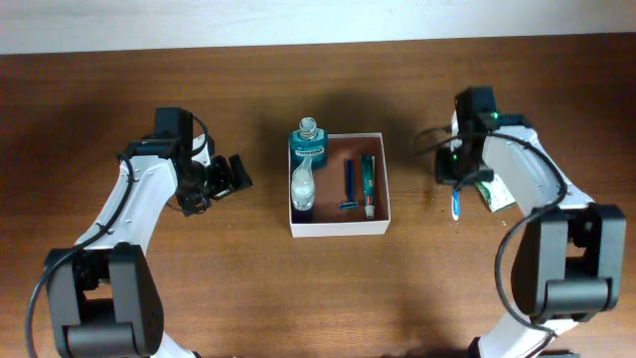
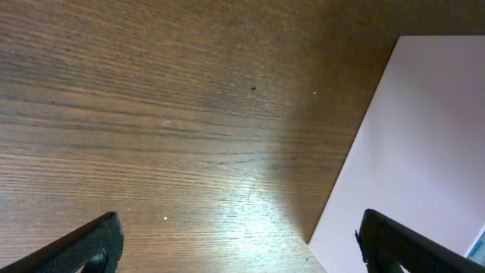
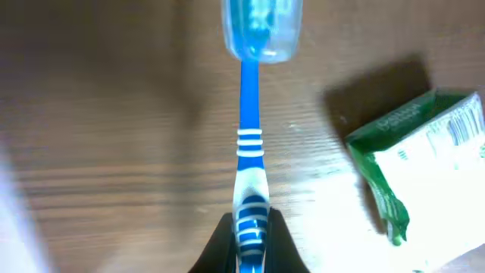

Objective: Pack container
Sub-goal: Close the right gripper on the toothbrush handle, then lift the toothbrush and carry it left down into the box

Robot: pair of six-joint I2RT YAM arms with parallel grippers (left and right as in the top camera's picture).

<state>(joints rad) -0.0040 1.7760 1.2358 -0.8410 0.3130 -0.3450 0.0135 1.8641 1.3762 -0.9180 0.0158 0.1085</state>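
While the left claw hangs over bare wood with its jaws spread wide and nothing between them, its tips point right toward the container. In the left wrist view the two dark fingers stand far apart at the lower corners, and the container's white outer wall fills the right side, near the right-hand finger but not touching it.

That container, a shallow square white box with a reddish-brown inside, sits on the table about midway between the two arms. A teal mouthwash bottle with a clear cap lies at its far left corner, its top reaching past the rim. Below it lies a whitish item whose kind I cannot tell. Right of that lie a slim dark-blue stick and a teal tube, side by side and parallel.

Further right, a strip of bare wood separates the container from the right claw. This claw is pinched tight on the handle of a blue-and-white toothbrush, whose head sits in a clear blue cap. Whether the toothbrush rests on the table or is lifted I cannot tell. Just right of it lies a small green-and-white packet, apart from the handle.
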